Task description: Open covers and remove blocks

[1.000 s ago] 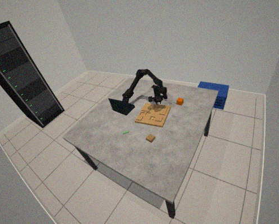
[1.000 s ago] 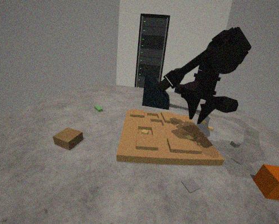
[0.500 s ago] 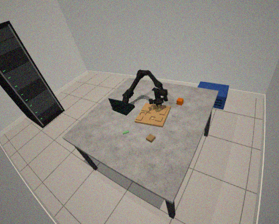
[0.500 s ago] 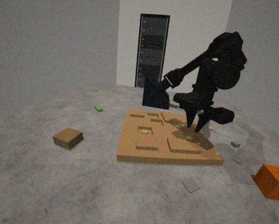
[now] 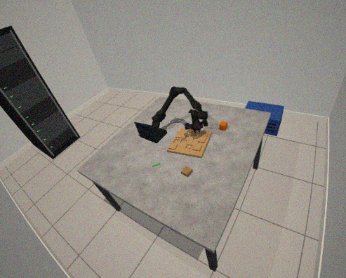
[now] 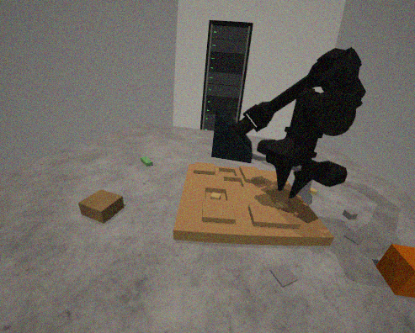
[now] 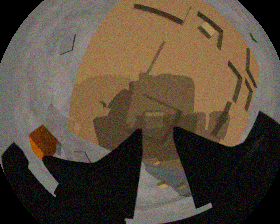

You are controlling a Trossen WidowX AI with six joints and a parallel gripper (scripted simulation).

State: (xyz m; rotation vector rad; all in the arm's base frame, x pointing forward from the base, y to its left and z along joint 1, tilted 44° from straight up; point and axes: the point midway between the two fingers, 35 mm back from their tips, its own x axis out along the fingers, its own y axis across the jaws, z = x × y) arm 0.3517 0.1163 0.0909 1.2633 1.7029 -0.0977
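The wooden puzzle board (image 5: 197,153) (image 6: 191,210) (image 7: 116,45) lies flat on the table. My gripper (image 5: 196,132) (image 6: 285,195) (image 7: 157,132) is partly open and empty, pointing down over the board's shadowed part. A pale block (image 7: 153,118) shows just ahead of the fingertips in the wrist view, in shadow. Another pale block (image 6: 215,196) (image 7: 207,28) sits in an uncovered well, with a raised cover (image 6: 219,211) beside it. A larger raised cover (image 6: 274,216) lies nearer the exterior camera. Recesses and edges show on the board's far side; shadow hides the cover details under my hand.
An orange cube (image 5: 223,126) (image 6: 406,269) (image 7: 42,141), a brown block (image 5: 187,171) (image 6: 101,205) and a green piece (image 5: 156,163) (image 6: 146,161) (image 7: 253,37) lie off the board. A small grey block (image 6: 349,214) and small yellow pieces (image 7: 163,185) lie beyond the board's edge near my hand.
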